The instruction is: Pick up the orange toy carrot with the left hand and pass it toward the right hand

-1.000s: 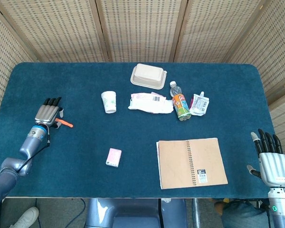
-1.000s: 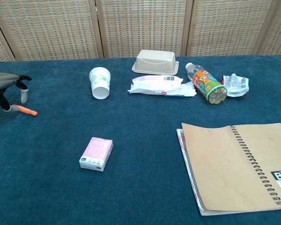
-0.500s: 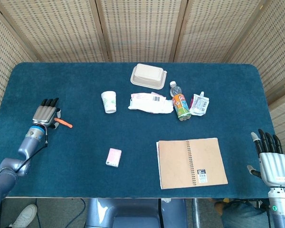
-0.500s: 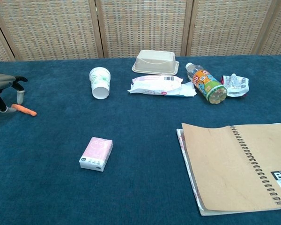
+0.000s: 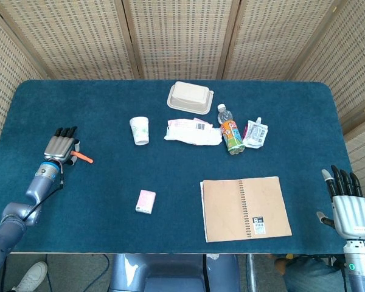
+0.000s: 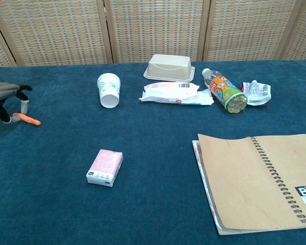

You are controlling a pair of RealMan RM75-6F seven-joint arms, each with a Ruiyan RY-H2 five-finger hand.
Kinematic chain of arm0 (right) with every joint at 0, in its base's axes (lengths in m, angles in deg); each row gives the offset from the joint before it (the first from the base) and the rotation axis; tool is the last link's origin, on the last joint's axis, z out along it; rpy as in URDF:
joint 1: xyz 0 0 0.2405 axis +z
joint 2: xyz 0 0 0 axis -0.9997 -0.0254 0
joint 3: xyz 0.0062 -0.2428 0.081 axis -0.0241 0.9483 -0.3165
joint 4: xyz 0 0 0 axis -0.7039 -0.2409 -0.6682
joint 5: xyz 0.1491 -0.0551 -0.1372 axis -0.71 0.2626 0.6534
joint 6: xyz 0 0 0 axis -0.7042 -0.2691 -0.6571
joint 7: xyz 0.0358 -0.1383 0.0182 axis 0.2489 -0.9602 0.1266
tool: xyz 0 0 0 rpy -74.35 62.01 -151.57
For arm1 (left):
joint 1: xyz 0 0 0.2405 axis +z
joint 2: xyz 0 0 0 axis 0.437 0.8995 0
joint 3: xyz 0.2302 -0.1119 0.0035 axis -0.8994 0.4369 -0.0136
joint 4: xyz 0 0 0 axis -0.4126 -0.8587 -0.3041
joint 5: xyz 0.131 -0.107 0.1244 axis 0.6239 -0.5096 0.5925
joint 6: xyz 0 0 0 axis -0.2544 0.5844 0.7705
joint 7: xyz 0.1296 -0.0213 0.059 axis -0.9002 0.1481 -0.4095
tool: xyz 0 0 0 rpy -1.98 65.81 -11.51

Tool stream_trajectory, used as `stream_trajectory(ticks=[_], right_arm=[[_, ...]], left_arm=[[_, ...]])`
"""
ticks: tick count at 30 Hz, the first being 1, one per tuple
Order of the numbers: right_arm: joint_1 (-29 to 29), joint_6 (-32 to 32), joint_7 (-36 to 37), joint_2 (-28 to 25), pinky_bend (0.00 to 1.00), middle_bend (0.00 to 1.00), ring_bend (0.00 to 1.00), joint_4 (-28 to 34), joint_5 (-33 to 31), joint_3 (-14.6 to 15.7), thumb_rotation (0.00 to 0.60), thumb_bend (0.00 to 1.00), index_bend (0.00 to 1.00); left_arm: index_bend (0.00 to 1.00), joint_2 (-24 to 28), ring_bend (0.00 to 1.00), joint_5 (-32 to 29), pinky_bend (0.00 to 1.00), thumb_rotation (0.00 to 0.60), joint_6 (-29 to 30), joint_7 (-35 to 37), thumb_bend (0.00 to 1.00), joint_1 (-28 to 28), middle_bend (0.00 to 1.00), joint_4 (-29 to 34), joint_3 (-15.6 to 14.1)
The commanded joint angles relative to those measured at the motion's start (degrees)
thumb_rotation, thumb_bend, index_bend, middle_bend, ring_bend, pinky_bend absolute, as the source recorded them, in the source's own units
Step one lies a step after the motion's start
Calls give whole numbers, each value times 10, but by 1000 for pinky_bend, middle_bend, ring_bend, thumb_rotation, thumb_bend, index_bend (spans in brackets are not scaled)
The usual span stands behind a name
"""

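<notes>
Tan notebook [image 5: 245, 208], "B" label.

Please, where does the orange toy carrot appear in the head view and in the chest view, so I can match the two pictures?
Head view: the orange toy carrot lies at the far left of the table, just right of the left hand.
Chest view: the carrot lies at the left edge, beside the left hand.
Shared landmark: the white paper cup, to the carrot's right and further back in both.

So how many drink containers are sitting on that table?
2. A paper cup lies on its side left of centre; a plastic bottle lies on its side further right, beside a crumpled pouch. None seem hidden.
</notes>
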Motion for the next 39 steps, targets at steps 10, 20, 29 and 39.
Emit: stream_trajectory(ticks=[10, 20, 29, 39], right_arm=[[0, 1, 2, -2, 0, 0, 0, 0, -1, 0, 600, 0, 0], [1, 0, 4, -2, 0, 0, 0, 1, 1, 2, 600, 0, 0], [0, -2, 6, -3, 0, 0, 0, 3, 3, 3, 600, 0, 0], [0, -2, 6, -4, 0, 0, 0, 5, 6, 5, 600, 0, 0]], left_arm=[[541, -6, 0, -4, 0, 600, -6, -9, 402, -2, 0, -6, 1], [565, -10, 0, -8, 0, 600, -7, -20, 404, -2, 0, -7, 3], [587, -9, 0, -13, 0, 600, -6, -33, 476, -2, 0, -3, 5], [604, 10, 0, -19, 0, 600, 4, -34, 482, 3, 0, 21, 11]])
